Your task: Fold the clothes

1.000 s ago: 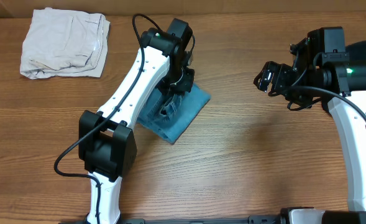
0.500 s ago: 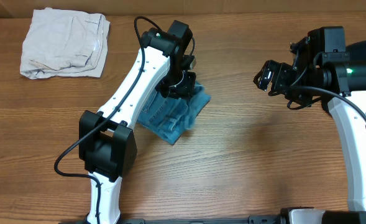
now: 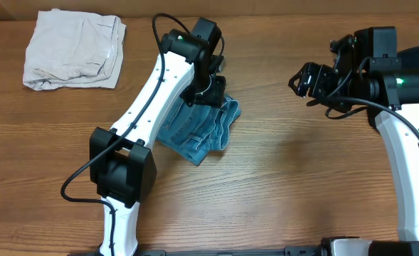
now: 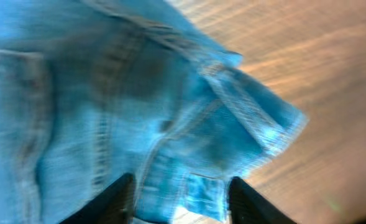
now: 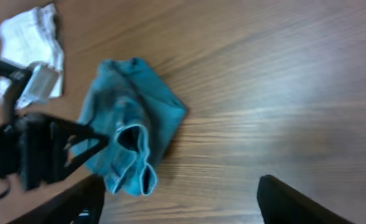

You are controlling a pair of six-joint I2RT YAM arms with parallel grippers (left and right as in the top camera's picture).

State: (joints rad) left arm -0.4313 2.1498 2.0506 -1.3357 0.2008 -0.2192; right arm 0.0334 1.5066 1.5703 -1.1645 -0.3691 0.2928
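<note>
our left gripper (image 4: 179,185) hangs released over the crumpled light-blue denim jeans (image 3: 195,131). our right gripper (image 5: 179,186) gapes empty, well apart to their right.

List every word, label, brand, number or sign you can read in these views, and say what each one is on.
None: no text can be read in any view.
The jeans show only seams and stitching, and are blurred in the left wrist view.
The off-white garment shows no tag or print.
The green light on the right arm is a plain dot, not a sign.
</note>
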